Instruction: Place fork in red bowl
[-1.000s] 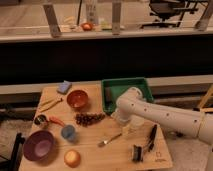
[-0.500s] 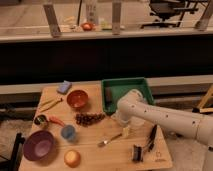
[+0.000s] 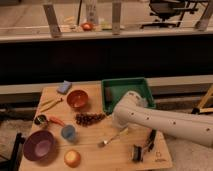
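Beyond the wooden surface [image 3: 95, 150], a dark wall is seen under a pale ledge with posts. The tool [image 3: 122, 126] is carried at the end of a white arm [image 3: 165, 122] that reaches in from the right, and it is held low over the surface, largely hidden by the arm's bulk. Its jaws are taken to be spread wide, with nothing gripped.

The fork [image 3: 112, 138] is found lying flat on the surface just below and left of the tool, its handle end pointed toward the tool; contact between them cannot be made out. The red bowl [image 3: 77, 99] is set well apart from the tool, up and to the left, past a cluster of grapes [image 3: 90, 118]. A green tray [image 3: 125, 81] is placed behind the tool. A blue cup [image 3: 68, 133], a purple bowl [image 3: 39, 146] and an orange fruit [image 3: 72, 158] are located farther left, and black-handled utensils [image 3: 142, 148] lie to the tool's lower right.
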Action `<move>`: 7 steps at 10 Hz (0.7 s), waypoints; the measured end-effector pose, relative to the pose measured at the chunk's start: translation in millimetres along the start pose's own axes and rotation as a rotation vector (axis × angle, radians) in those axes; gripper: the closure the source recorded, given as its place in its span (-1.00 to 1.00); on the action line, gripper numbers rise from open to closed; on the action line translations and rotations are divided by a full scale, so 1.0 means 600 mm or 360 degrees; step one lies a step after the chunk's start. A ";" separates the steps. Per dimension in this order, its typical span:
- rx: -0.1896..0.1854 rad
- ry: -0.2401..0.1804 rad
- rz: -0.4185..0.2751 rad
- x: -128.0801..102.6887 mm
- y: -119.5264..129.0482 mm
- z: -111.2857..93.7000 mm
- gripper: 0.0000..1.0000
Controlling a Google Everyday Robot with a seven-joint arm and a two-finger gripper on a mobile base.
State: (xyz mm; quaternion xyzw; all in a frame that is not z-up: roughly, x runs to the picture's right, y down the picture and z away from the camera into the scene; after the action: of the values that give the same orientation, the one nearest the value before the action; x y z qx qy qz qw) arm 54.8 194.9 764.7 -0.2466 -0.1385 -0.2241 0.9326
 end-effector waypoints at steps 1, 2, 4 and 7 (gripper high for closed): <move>-0.0002 -0.0009 0.0004 -0.014 -0.003 -0.015 -0.60; -0.0010 -0.0024 0.0008 -0.028 -0.005 -0.020 -0.60; -0.0040 -0.0050 0.0027 -0.047 -0.002 -0.007 -0.60; -0.0103 -0.0108 0.0077 -0.075 0.006 0.063 -0.60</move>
State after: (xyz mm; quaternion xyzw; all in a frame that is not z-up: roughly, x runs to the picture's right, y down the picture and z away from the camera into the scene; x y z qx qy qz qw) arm 12.2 233.4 778.4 -0.2874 -0.1569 -0.1974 0.9240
